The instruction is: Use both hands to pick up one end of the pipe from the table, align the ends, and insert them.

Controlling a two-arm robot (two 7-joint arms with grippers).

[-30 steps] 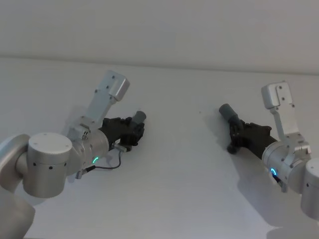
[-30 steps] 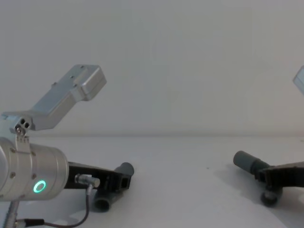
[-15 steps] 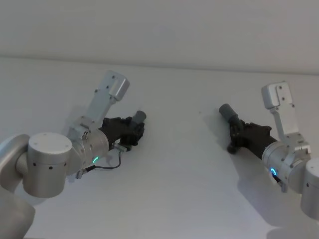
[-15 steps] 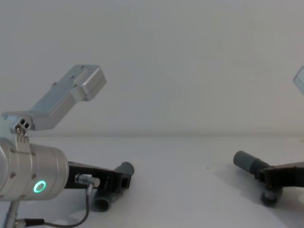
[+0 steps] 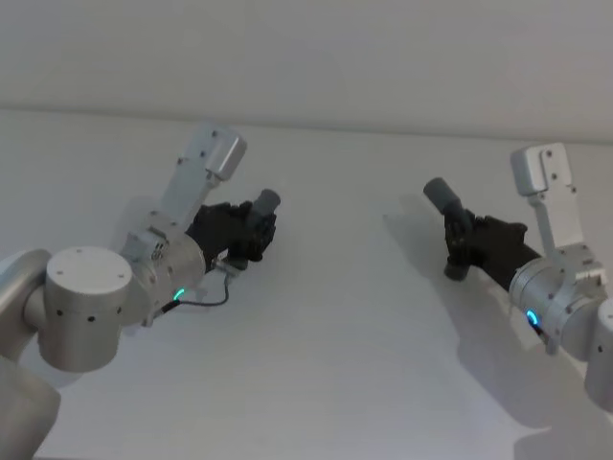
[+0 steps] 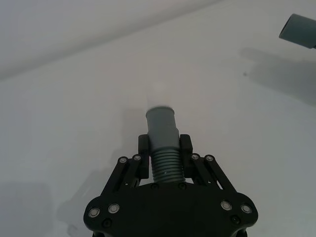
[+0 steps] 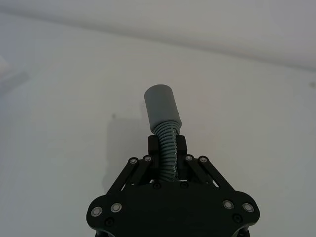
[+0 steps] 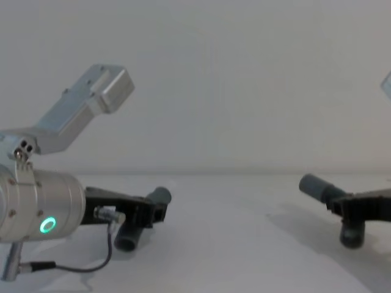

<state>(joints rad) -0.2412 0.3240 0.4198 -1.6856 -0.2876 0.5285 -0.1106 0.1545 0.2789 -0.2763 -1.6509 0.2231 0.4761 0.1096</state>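
Two dark-grey pipe pieces hang just above the white table point(image 5: 335, 326), one in each gripper. My left gripper point(image 5: 251, 232) is shut on the ribbed middle of the left piece point(image 5: 266, 201), whose smooth grey end point(image 6: 160, 121) juts forward past the fingers point(image 6: 143, 148). In the chest view the left gripper point(image 8: 153, 213) holds that piece point(image 8: 160, 196) tilted, its lower mouth hanging down. My right gripper point(image 5: 458, 245) is shut on the right piece point(image 5: 438, 195), gripping its ribbed section with the round grey end point(image 7: 162, 106) sticking out. The chest view shows the right gripper point(image 8: 343, 207) and its piece point(image 8: 316, 187).
A wide bare stretch of table point(image 8: 244, 244) lies between the two held pieces. A plain pale wall point(image 5: 316, 48) closes the far side. The left arm's cable point(image 8: 73, 267) dangles close to the surface.
Both grippers have risen a little, lifting their pipe pieces off the table; shadows now show beneath each. The gap between the pieces is about the same.
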